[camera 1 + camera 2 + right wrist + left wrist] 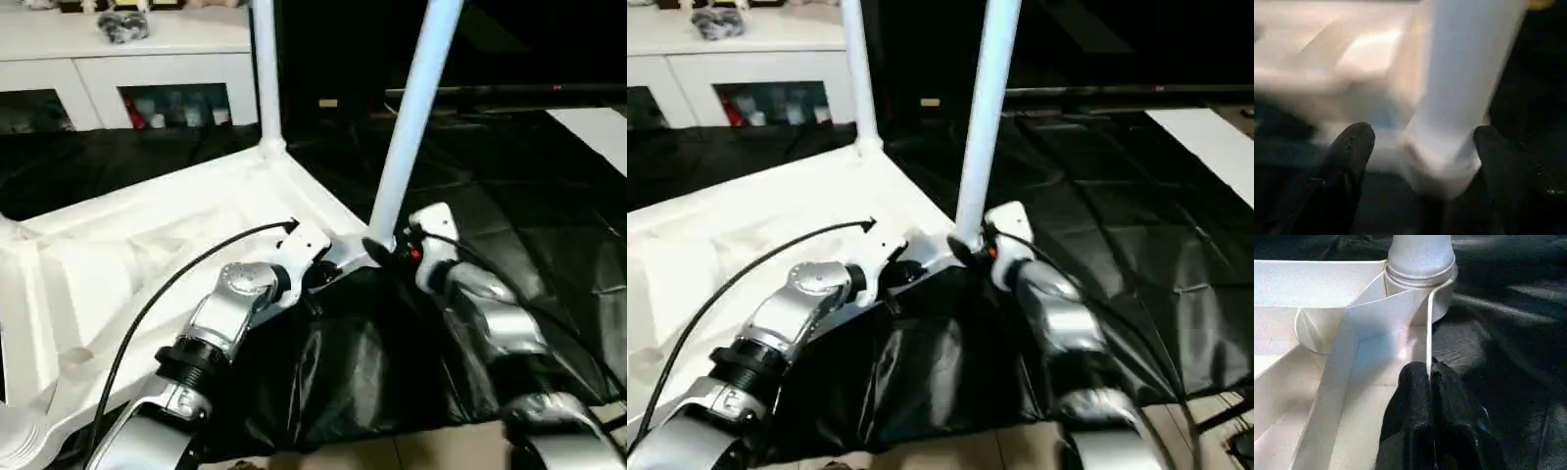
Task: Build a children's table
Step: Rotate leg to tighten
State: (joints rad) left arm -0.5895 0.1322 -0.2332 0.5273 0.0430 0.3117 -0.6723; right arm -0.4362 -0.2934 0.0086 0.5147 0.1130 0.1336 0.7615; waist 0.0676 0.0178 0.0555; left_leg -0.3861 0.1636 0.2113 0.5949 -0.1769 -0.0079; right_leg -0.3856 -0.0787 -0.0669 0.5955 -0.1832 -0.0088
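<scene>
The white plastic rectangular tabletop [147, 225] lies upside down on the black cloth-draped table [549, 245], its ribbed underside facing up. Two long white tubular legs stand in its corner sockets: the near leg [416, 108] rises from the right-hand corner, leaning a little to the right, and the far leg [265, 69] stands straight up from the corner beyond it.

At the right-hand corner both arms meet. The left gripper [1430, 377] has its two black fingers pressed together on the thin upright side wall of the tabletop, the wall's edge running between them, just short of the round socket [1422, 281] where the near leg sits. The right gripper [1420, 142] is at the foot of that same leg with its fingers [1349, 152] spread apart, one on either side of the tube; whether they touch it I cannot tell.

A black cable [167, 294] arcs over the left silver forearm [230, 308]. Behind the draped table stands a low white cabinet [118, 59] with glass-fronted doors and small objects on top.
</scene>
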